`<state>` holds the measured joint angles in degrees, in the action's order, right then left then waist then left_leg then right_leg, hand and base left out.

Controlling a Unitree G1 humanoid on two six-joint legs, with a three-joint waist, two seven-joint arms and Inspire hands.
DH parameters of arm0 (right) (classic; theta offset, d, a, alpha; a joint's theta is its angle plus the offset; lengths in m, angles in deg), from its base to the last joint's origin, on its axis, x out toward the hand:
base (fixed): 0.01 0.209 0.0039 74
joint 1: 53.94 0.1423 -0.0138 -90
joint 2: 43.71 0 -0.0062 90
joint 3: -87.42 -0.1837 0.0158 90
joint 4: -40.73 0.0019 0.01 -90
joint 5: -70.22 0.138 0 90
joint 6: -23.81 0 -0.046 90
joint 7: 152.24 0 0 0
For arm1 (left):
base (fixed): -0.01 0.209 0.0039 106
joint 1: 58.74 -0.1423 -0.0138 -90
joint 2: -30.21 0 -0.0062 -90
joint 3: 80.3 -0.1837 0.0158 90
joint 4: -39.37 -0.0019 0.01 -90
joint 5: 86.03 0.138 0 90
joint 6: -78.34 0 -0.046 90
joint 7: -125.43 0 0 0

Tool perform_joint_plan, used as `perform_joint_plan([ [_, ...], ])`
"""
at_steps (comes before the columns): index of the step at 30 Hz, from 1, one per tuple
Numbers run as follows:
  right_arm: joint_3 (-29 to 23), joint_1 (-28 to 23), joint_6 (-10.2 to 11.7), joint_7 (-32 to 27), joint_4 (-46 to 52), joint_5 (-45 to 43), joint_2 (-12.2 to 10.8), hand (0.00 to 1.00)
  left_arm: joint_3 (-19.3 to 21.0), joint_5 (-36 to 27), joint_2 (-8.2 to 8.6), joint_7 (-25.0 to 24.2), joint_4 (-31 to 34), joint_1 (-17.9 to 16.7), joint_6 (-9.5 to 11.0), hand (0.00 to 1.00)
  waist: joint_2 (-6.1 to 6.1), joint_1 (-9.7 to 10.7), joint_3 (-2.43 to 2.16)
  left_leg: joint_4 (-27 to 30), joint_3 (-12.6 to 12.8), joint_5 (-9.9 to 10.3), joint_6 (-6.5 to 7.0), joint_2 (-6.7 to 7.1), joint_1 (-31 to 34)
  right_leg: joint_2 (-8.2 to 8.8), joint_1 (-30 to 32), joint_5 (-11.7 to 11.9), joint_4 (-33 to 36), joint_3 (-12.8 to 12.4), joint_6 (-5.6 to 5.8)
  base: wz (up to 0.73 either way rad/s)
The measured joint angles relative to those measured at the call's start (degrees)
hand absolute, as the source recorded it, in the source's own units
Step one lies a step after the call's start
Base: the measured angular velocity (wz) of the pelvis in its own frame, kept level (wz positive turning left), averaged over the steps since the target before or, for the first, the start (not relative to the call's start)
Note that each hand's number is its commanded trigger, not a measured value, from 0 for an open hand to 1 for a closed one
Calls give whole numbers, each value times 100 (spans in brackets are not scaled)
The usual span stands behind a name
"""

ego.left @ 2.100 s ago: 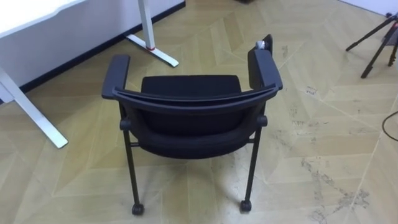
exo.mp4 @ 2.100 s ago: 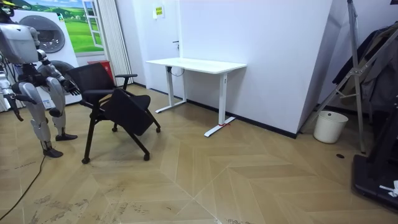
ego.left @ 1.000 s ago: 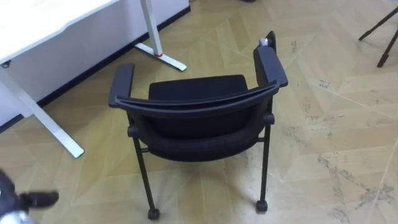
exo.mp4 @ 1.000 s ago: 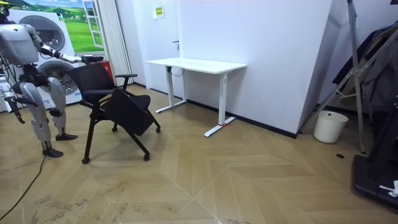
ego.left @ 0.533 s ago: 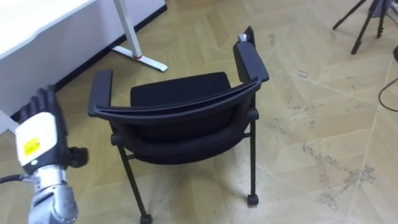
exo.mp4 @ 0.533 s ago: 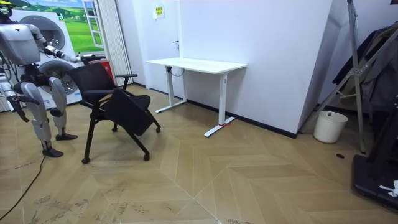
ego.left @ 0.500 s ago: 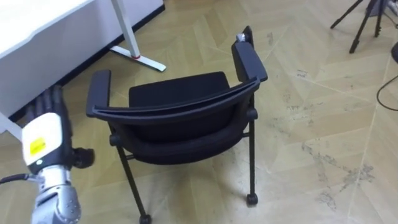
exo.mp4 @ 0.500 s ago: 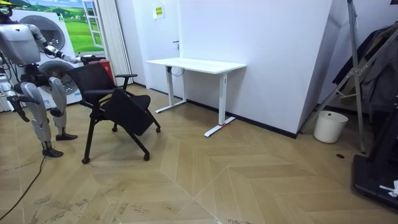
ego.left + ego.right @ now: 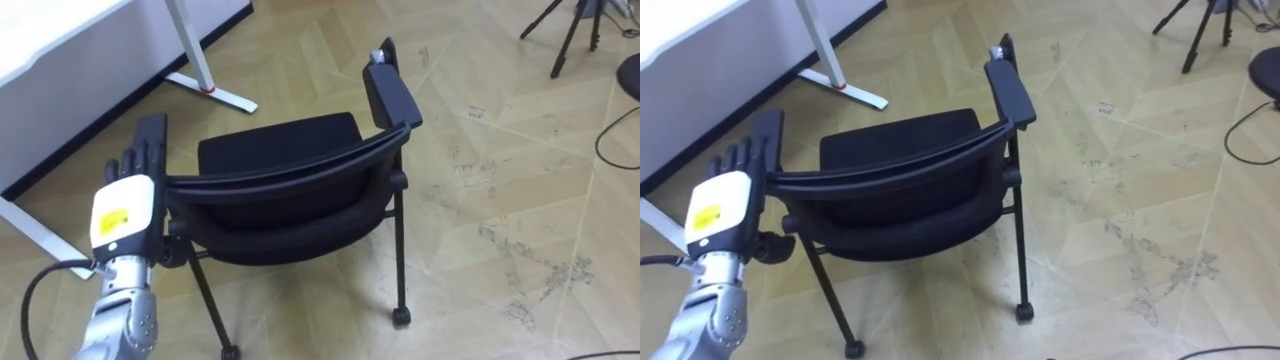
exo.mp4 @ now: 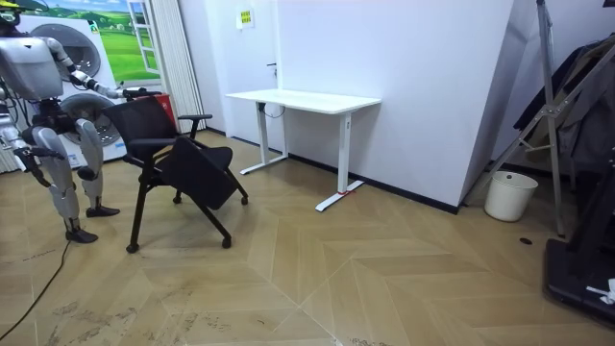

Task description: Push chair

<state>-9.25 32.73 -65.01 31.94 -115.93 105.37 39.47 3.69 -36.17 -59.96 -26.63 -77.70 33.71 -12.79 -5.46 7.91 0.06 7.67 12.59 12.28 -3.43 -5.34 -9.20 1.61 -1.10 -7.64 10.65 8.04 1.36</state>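
Note:
A black chair (image 9: 290,175) with armrests and small castors stands on the wood floor, its backrest toward me. My left hand (image 9: 125,215) is raised at the left end of the backrest, open, with straight fingers pointing up over the left armrest. I cannot tell whether it touches the chair. The right eye view has the same hand (image 9: 720,215) and chair (image 9: 890,175). In the room view I stand behind the chair (image 10: 183,159) at the room view's left, with my right hand (image 10: 36,171) hanging low by my side.
A white desk's leg and foot (image 9: 195,60) stand just beyond the chair on the left. A tripod (image 9: 570,30) is at the far right. The room view has the desk (image 10: 307,99) against the wall and a white bin (image 10: 509,195) further right.
My left hand has come up from the lower left and forward to the backrest's left end. The eye views have shifted. The chair stays put in the room view.

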Motion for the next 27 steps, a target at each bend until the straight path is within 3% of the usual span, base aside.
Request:
perform_joint_plan([
  [13, 91, 10, -6, 72, -30, 108, -43, 0, -5, 347, 0, -78, 76, 4, -95, 0, -41, 7, 12, 0, 31, 0, 0, -2, -4, 2, 1, 1, 0, -7, 1, 0],
  [20, 316, 44, -7, 75, -32, 158, -33, 0, -385, 493, -24, -228, 77, 93, -110, 0, -118, 23, 56, 1, 43, 0, 0, 1, -6, -2, 31, 1, 25, -82, 1, -2],
  [27, 319, 85, -7, 62, -32, 160, -31, 0, -390, 493, -41, -396, 77, 181, -140, 0, -153, 135, 57, 1, 142, 0, 0, 6, -5, -14, 128, 1, 100, -202, 1, -10],
])
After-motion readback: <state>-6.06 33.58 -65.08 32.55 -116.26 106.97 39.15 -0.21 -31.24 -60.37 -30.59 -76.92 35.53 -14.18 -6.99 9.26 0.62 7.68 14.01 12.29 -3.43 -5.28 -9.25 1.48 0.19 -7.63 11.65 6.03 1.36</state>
